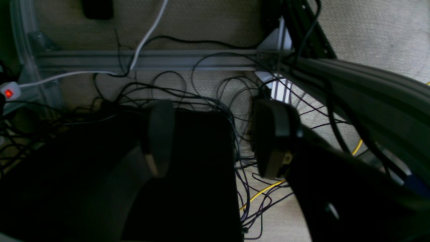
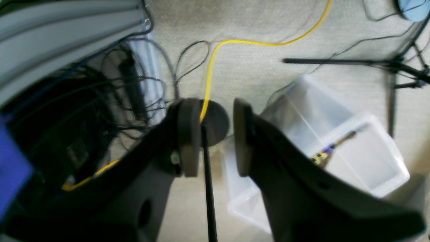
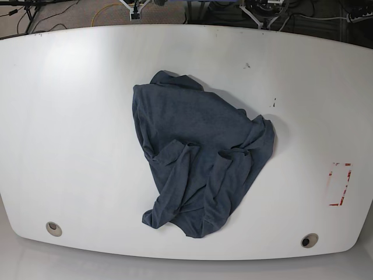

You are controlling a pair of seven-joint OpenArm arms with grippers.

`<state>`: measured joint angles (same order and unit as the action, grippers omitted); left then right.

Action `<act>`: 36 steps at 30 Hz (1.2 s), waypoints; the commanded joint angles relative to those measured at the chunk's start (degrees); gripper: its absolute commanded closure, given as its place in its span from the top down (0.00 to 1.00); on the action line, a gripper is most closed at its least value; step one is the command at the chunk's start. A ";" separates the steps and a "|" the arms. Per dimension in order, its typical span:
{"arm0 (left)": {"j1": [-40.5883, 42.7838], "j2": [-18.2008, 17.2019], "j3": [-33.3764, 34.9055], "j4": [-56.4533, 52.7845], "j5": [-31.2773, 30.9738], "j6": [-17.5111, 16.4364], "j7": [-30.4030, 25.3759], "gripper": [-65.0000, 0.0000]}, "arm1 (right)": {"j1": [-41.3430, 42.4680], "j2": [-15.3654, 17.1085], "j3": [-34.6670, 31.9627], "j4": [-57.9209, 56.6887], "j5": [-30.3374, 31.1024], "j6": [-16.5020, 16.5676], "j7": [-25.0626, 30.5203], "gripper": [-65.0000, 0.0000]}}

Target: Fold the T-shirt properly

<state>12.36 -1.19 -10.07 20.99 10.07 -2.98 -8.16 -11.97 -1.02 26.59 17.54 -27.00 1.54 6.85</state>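
Observation:
The dark navy T-shirt (image 3: 201, 157) lies crumpled in a heap at the middle of the white table (image 3: 70, 116), with folds and a twisted part toward the near edge. Both grippers show at the far edge of the base view. In the left wrist view my left gripper (image 1: 215, 141) hangs over the floor with its jaws wide apart and nothing between them. My right gripper (image 2: 215, 137) is also off the table above the floor, with a narrower gap and empty. The shirt appears in neither wrist view.
A red-outlined rectangle (image 3: 339, 184) is marked near the table's right edge, and two round holes (image 3: 53, 228) (image 3: 309, 240) sit along its near edge. Below the grippers are tangled cables (image 1: 208, 97), a metal frame rail (image 1: 151, 60), a yellow cable (image 2: 215, 60) and a clear plastic bin (image 2: 352, 158).

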 commanded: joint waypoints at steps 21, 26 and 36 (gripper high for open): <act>16.01 -0.22 -9.22 15.56 -0.18 0.08 -0.03 0.55 | -19.12 -1.66 -0.26 28.75 -0.31 0.01 -0.19 0.26; 18.81 0.30 -8.70 19.48 -0.22 -0.06 0.04 0.54 | -21.94 -2.58 -0.38 32.25 -0.42 0.13 -0.30 0.26; 24.37 -0.19 -7.67 28.95 -1.59 -0.19 0.34 0.54 | -25.35 -3.14 -0.38 37.88 -0.36 -0.18 -0.71 0.26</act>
<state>33.98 -0.64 -17.82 46.61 9.37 -3.44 -7.11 -35.70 -4.21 25.89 53.01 -27.24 1.98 5.67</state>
